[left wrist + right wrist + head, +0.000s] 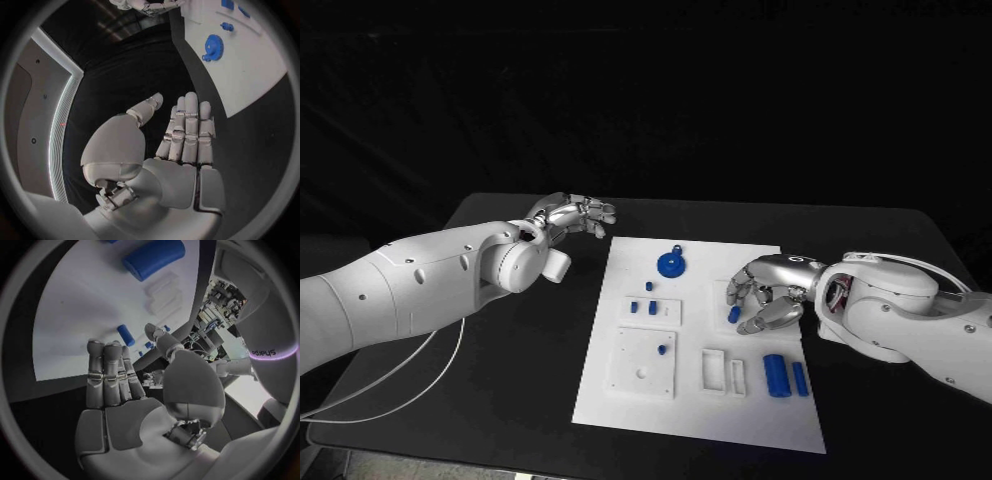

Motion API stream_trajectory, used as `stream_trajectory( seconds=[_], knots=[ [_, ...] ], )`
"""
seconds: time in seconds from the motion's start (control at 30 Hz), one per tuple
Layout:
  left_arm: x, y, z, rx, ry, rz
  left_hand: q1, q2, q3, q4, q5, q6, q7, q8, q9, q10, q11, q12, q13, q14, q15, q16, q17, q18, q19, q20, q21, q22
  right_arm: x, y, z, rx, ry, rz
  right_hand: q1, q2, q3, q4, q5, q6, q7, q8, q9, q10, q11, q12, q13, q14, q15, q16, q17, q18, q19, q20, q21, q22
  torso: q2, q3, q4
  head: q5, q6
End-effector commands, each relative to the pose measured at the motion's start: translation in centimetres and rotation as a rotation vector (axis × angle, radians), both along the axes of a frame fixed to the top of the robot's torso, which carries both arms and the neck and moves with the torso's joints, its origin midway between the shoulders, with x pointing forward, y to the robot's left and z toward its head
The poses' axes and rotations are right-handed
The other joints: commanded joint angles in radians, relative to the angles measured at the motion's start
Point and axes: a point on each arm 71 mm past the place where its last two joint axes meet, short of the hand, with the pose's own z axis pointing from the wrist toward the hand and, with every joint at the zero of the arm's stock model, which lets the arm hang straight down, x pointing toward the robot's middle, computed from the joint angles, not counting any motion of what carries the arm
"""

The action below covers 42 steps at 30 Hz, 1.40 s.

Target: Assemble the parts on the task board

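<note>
The white task board [697, 400] lies in the middle of the black counter [516, 400], its long sides running from the near edge toward the far edge. On it, near the far edge, lies a blue gear [672, 264] with a small ring at its top. Toward the near right corner of the board a thick blue cylinder [775, 373] lies beside a thinner blue pin [799, 378], with a white slotted block [723, 370] just beside them. Two white square plates — a smaller one [651, 311] carrying small blue pegs and a larger one [646, 362] with one blue peg — sit along the board's left side.

The right robot hand [769, 300] hovers over the board's right edge, fingers apart and holding nothing; a small blue peg [734, 314] lies on the board just at its fingertips. The left robot hand [574, 217] is off the board, above the counter near the board's far left corner, fingers straight and apart, empty.

The right wrist view shows the word "sharpa" [265, 352] on the robot's white casing.
</note>
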Motion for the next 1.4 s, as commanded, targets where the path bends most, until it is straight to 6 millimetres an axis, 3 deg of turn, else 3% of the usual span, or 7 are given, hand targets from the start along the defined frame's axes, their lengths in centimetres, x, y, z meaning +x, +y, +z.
stream_trajectory(
  seconds=[0.03, 0.2, 0.27, 0.37, 0.57, 0.83, 1.4],
  knots=[
    [0.0, -0.2, 0.1, -0.013, -0.003, -0.015, -0.002, -0.003, -0.003, 0.002, -0.005, -0.008, 0.001, 0.006, 0.001, -0.006, -0.003, 0.001, 0.001, -0.001, 0.004, -0.003, 0.001, 0.002, 0.000, -0.006, -0.006, 0.001, -0.2, 0.4, -0.2, -0.028, -0.032, 0.020, 0.026, 0.015, 0.004, -0.003, -0.025, 0.020, -0.002, 0.011, 0.004, 0.025, -0.006, 0.016, 0.005, 0.003, -0.012, 0.006, -0.002, 0.083, 0.000, -0.005, -0.001, 0.015, 0.000, -0.0005, 0.0001, -0.001, -0.002],
    [0.0, -0.2, 0.1, -0.013, -0.003, -0.016, -0.002, -0.002, -0.003, 0.002, -0.005, -0.008, 0.001, 0.006, 0.001, -0.006, -0.003, 0.001, 0.001, -0.001, 0.004, -0.004, 0.001, 0.002, 0.000, -0.006, -0.007, 0.001, -0.3, 0.6, -0.5, -0.024, -0.046, 0.023, 0.047, 0.023, 0.032, 0.003, -0.065, 0.036, -0.006, 0.018, 0.005, 0.043, -0.014, 0.031, 0.011, 0.008, -0.020, 0.008, -0.006, 0.083, 0.006, -0.006, 0.000, 0.014, 0.000, -0.0007, 0.0011, 0.000, -0.006],
    [0.0, -0.2, 0.1, -0.013, -0.003, -0.016, -0.002, -0.002, -0.003, 0.002, -0.005, -0.008, 0.001, 0.006, 0.001, -0.006, -0.003, 0.001, 0.001, -0.001, 0.004, -0.004, 0.001, 0.002, 0.000, -0.006, -0.007, 0.001, -0.3, 0.6, -0.5, -0.023, -0.052, 0.023, 0.060, 0.022, 0.058, 0.011, -0.120, 0.048, -0.011, 0.025, 0.007, 0.056, -0.022, 0.039, 0.014, 0.009, -0.020, 0.008, -0.007, 0.083, 0.007, -0.007, -0.002, 0.012, 0.000, -0.0008, 0.0010, 0.000, -0.006],
    [0.0, -0.2, 0.1, -0.013, -0.003, -0.016, -0.002, -0.002, -0.003, 0.002, -0.005, -0.008, 0.001, 0.006, 0.001, -0.007, -0.003, 0.001, 0.001, -0.001, 0.004, -0.004, 0.002, 0.002, 0.000, -0.006, -0.007, 0.001, -0.3, 0.7, -0.5, -0.028, -0.059, 0.025, 0.081, 0.017, 0.153, 0.054, -0.187, 0.072, -0.021, 0.032, 0.006, 0.077, -0.027, 0.054, 0.019, 0.016, -0.033, 0.008, -0.013, 0.083, 0.015, -0.004, -0.002, 0.011, 0.000, -0.0012, 0.0012, -0.002, -0.007],
    [0.0, -0.2, 0.1, -0.013, -0.003, -0.016, -0.002, -0.002, -0.003, 0.003, -0.005, -0.008, 0.001, 0.006, 0.001, -0.007, -0.003, 0.001, 0.002, -0.001, 0.004, -0.004, 0.002, 0.002, 0.000, -0.006, -0.007, 0.001, -0.3, 0.9, -0.7, -0.039, -0.078, 0.028, 0.089, 0.019, 0.234, 0.085, -0.242, 0.100, -0.031, 0.039, 0.003, 0.099, -0.036, 0.072, 0.024, 0.027, -0.041, 0.014, -0.017, 0.083, 0.027, -0.007, 0.008, 0.017, 0.000, -0.0017, 0.0011, -0.002, -0.008],
    [0.0, -0.2, 0.1, -0.013, -0.002, -0.015, -0.003, -0.002, -0.003, 0.003, -0.005, -0.009, 0.001, 0.006, 0.001, -0.007, -0.003, 0.001, 0.002, -0.001, 0.004, -0.004, 0.002, 0.002, 0.000, -0.006, -0.007, 0.002, -0.3, 1.2, -0.7, -0.042, -0.116, 0.023, 0.115, 0.049, 0.356, 0.101, -0.251, 0.147, -0.050, 0.060, 0.013, 0.140, -0.054, 0.099, 0.035, 0.042, -0.058, 0.023, -0.018, 0.083, 0.045, -0.010, 0.025, 0.019, 0.000, -0.0018, 0.0014, -0.001, -0.013],
    [0.0, -0.2, 0.0, -0.014, -0.002, -0.018, -0.004, 0.000, -0.004, 0.005, -0.005, -0.011, 0.001, 0.008, 0.001, -0.008, -0.004, 0.002, 0.003, 0.010, 0.002, 0.002, 0.009, 0.002, 0.002, -0.007, -0.009, 0.003, -0.4, 1.4, 0.1, 0.046, -0.205, 0.006, 0.095, 0.049, 0.412, 0.081, -0.249, 0.181, -0.064, 0.075, 0.031, 0.173, -0.069, 0.120, 0.047, 0.069, -0.073, 0.036, -0.016, 0.083, 0.069, -0.024, 0.050, 0.018, 0.000, -0.0005, 0.0020, 0.006, -0.016]
  ],
)
